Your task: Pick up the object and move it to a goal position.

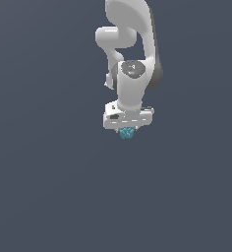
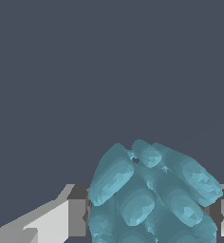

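The teal-blue bumpy lump (image 1: 127, 132) sits just under the white gripper (image 1: 127, 129) in the exterior view, small against the arm. In the wrist view the lump (image 2: 152, 194) fills the space between the two fingers (image 2: 76, 216), which press on both its sides. The gripper is shut on it. The fingertips show on either side of the lump. I cannot tell whether the lump rests on the floor or hangs above it.
The white arm (image 1: 132, 54) rises from the gripper toward the top of the exterior view. All around is a plain dark grey-blue ground with no other objects and no visible goal marker.
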`<act>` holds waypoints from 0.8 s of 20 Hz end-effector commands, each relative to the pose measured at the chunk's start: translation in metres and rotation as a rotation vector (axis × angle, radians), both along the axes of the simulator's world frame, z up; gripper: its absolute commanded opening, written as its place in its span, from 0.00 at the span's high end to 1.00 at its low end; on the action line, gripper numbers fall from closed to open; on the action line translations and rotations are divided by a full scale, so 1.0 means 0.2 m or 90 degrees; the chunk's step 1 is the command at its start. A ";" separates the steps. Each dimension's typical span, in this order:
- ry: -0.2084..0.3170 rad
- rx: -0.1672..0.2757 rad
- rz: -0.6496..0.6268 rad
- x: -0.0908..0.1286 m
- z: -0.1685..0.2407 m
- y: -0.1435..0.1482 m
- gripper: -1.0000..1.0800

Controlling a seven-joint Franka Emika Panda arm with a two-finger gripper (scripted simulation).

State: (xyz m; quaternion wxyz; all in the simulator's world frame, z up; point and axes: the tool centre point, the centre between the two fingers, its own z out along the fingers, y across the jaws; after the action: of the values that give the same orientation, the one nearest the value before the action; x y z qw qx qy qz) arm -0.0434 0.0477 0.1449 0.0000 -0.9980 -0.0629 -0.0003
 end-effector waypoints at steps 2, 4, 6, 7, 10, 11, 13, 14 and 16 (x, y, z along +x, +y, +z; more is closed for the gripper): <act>0.000 0.000 0.000 0.08 0.15 0.05 1.00; 0.000 0.000 0.000 0.12 0.22 0.07 1.00; 0.000 0.000 0.000 0.16 0.28 0.09 1.00; 0.000 0.000 0.000 0.18 0.30 0.10 1.00; 0.000 0.000 0.000 0.22 0.37 0.12 1.00; 0.000 0.000 0.000 0.23 0.39 0.13 1.00; 0.000 0.000 0.000 0.25 0.41 0.14 1.00; 0.000 0.000 0.000 0.26 0.43 0.14 1.00; 0.000 0.000 0.000 0.27 0.44 0.15 1.00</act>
State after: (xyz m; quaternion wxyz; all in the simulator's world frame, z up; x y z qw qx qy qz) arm 0.0087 0.0763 0.2303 0.0001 -0.9980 -0.0630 -0.0005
